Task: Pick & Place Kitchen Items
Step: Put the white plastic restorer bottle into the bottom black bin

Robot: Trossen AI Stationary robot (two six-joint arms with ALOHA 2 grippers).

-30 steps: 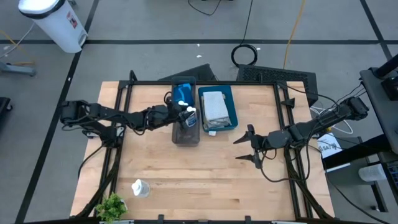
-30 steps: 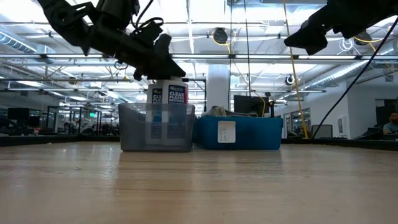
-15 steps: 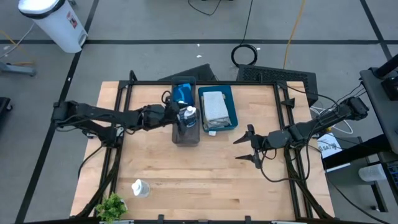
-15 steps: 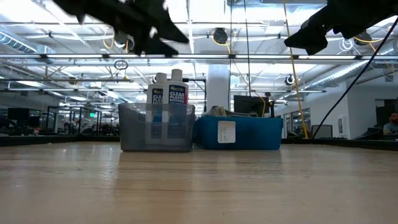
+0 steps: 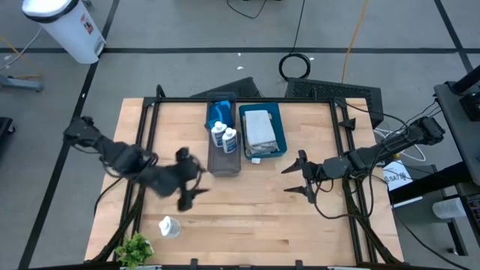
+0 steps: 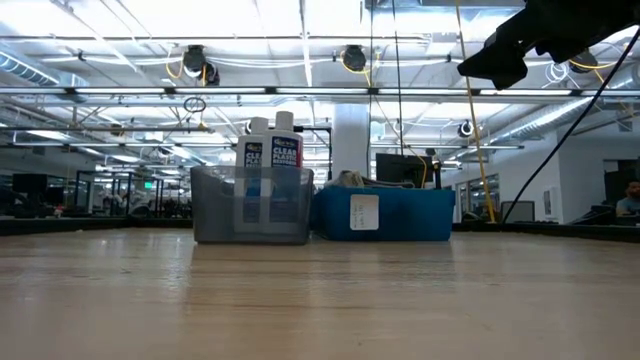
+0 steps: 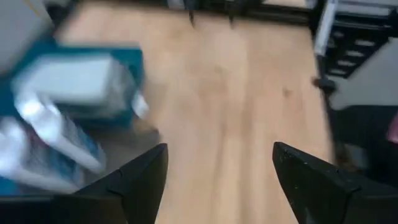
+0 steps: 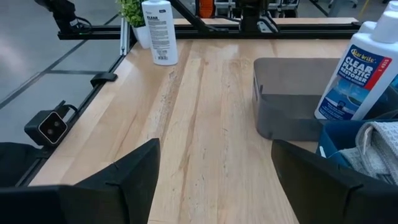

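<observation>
Two bottles stand in the left tray, cloth in the right tray.

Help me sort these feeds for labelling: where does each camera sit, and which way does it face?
High: overhead, looking straight down; both arms, left gripper, right gripper.
Low: table height, level across to the grey tray; one arm at top right.
Left wrist: on the left arm, over bare table; own fingers.
Right wrist: on the right arm, toward the lone bottle; own fingers.
Shared: the tray bottles.

overhead, table-level, two wrist views
</observation>
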